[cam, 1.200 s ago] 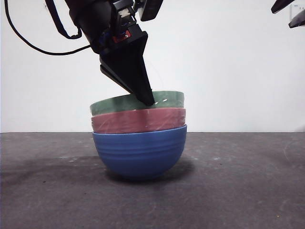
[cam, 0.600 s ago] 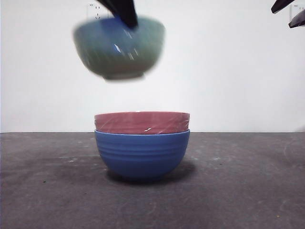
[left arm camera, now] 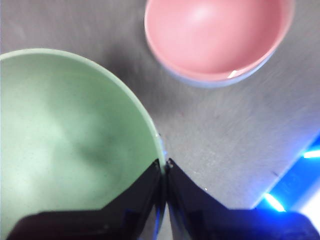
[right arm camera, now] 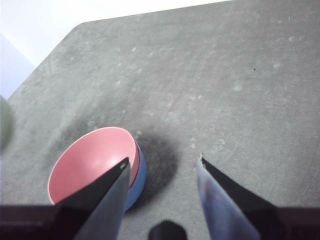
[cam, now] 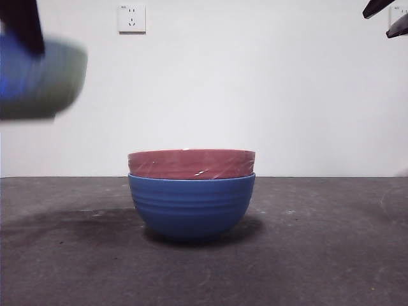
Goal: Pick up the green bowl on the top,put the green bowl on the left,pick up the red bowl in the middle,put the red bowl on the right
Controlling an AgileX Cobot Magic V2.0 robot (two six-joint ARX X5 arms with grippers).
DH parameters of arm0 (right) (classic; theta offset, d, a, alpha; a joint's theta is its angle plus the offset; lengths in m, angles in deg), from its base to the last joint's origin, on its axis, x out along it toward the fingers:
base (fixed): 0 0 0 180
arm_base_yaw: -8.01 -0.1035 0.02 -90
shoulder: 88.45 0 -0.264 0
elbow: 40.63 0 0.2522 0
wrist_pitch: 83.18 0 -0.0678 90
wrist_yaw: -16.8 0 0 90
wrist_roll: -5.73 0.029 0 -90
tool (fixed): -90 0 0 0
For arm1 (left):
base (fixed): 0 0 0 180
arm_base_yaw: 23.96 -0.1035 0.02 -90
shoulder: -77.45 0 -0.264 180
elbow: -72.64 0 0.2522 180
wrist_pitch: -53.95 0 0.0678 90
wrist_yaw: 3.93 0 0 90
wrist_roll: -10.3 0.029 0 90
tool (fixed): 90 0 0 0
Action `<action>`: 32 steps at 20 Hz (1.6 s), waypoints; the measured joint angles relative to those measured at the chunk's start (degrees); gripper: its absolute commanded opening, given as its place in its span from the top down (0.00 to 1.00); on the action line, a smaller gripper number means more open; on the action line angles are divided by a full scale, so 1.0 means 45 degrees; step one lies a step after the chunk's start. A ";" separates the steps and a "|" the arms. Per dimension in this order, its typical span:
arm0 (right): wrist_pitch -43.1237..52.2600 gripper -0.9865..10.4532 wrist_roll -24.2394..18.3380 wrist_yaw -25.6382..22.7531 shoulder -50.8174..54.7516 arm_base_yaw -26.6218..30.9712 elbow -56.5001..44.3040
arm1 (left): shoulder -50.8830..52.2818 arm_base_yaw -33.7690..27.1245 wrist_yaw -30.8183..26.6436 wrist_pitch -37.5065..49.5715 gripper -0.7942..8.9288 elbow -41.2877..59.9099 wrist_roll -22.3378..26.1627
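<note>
Left end effector (left arm camera: 163, 167) pinches green bowl (left arm camera: 65, 145) rim

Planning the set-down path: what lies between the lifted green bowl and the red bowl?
Nothing. In the left wrist view only bare grey table separates the green bowl, pinched in the left claw, from the red bowl.

In the front view my green bowl (cam: 41, 80) is a motion-blurred smear cut off by the picture's edge, well apart from the red bowl (cam: 191, 164). The red bowl shows only its rim band there; the rest sits hidden inside the blue bowl (cam: 191, 205). In my left wrist view the green bowl (left arm camera: 65, 145) is cropped, and the red bowl (left arm camera: 217, 35) is cropped too.
</note>
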 measured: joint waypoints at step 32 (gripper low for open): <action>-0.1962 0.72 -0.1253 -0.0005 -0.2773 -0.2880 0.2535 | 0.2487 -0.1409 0.0073 0.2492 0.60 0.1365 -0.1865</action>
